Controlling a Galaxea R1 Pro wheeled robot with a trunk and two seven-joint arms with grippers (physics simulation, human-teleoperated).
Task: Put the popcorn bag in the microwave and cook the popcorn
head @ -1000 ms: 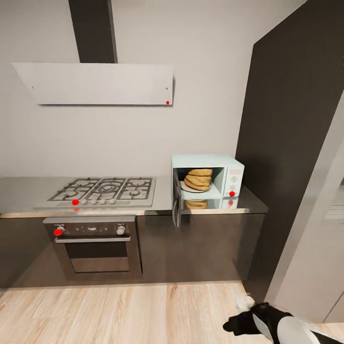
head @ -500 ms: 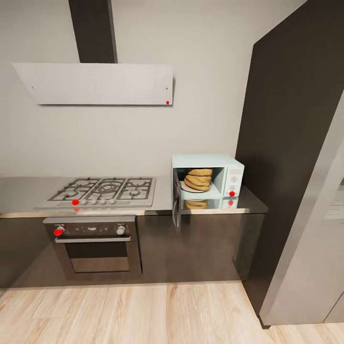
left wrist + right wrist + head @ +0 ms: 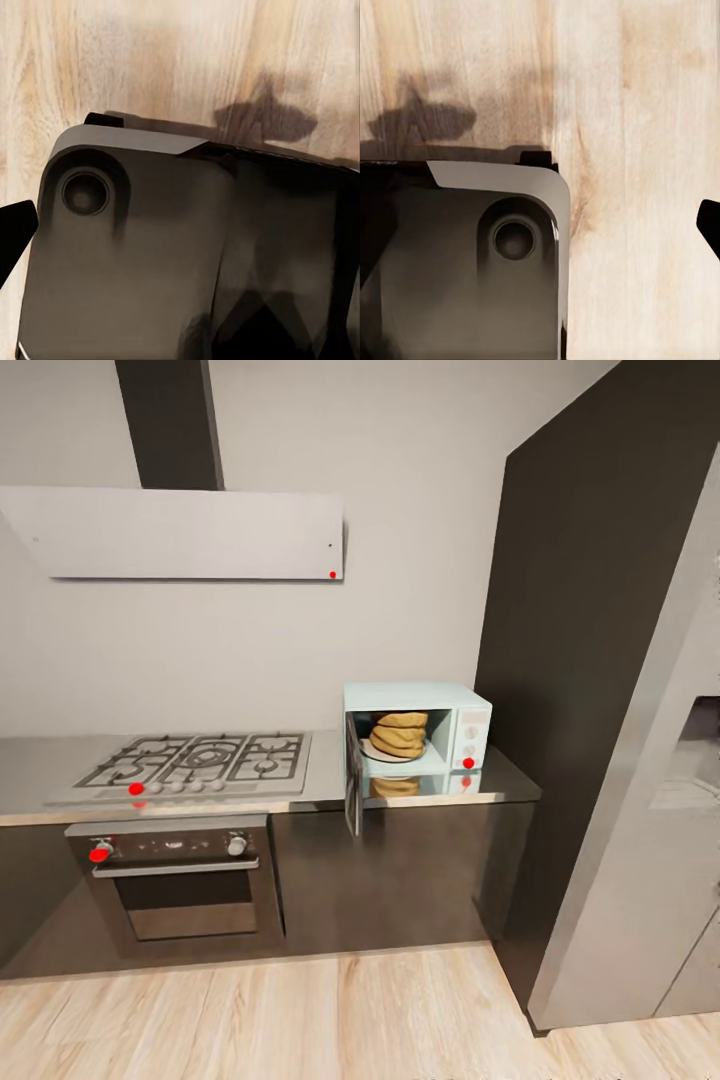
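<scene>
The small tan-brown burlap popcorn bag (image 3: 399,734) sits on the pale plate inside the mint-blue microwave (image 3: 417,736), whose dark glass door (image 3: 352,774) hangs open toward the room, so loading looks done while closing and heating remain. The microwave stands on the glossy grey steel tabletop (image 3: 325,778), beside the gas hob (image 3: 195,757). Both wrist cameras face the robot's dark base (image 3: 187,255) over the pale wooden floor (image 3: 645,150). Whether either hand is clenched or released, I cannot tell.
</scene>
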